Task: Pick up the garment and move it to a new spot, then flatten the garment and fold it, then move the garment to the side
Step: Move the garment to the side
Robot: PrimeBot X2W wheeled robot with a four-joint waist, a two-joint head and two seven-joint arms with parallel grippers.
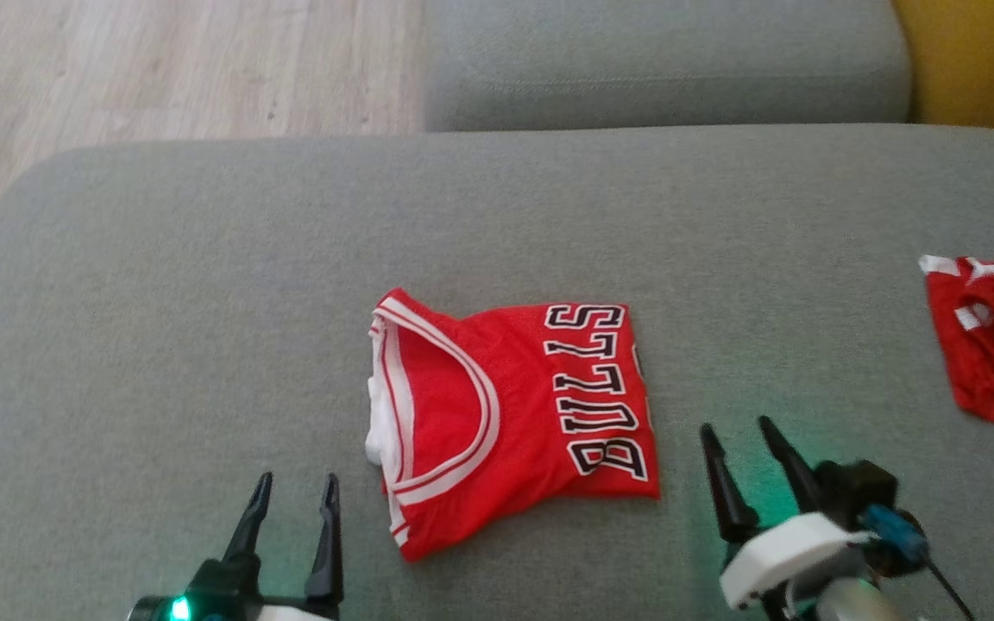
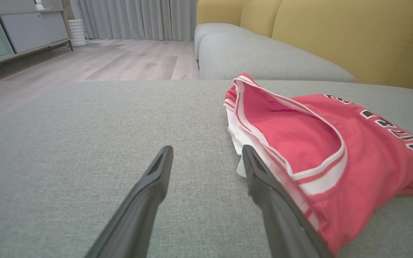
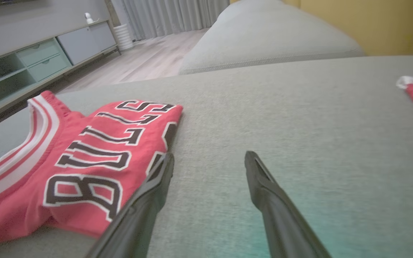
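The folded red garment [image 1: 514, 405] lies in the middle of the grey sofa cushion [image 1: 160, 302]. Its white-trimmed neckline [image 1: 445, 388] is toward my left and its black lettering [image 1: 596, 392] toward my right. My left gripper [image 1: 298, 476] hovers just near and left of it, fingers spread and holding nothing. In my left wrist view one finger overlaps the trimmed edge, and I cannot tell whether it touches. My right gripper [image 1: 735, 424] is just beside the garment's near right corner, likewise spread and empty. Well apart, at the right edge, lies a second red jersey [image 1: 993, 341]. Beyond are a far cushion [image 1: 661, 60], a yellow backrest [image 1: 980, 60] and wood floor [image 1: 160, 69].
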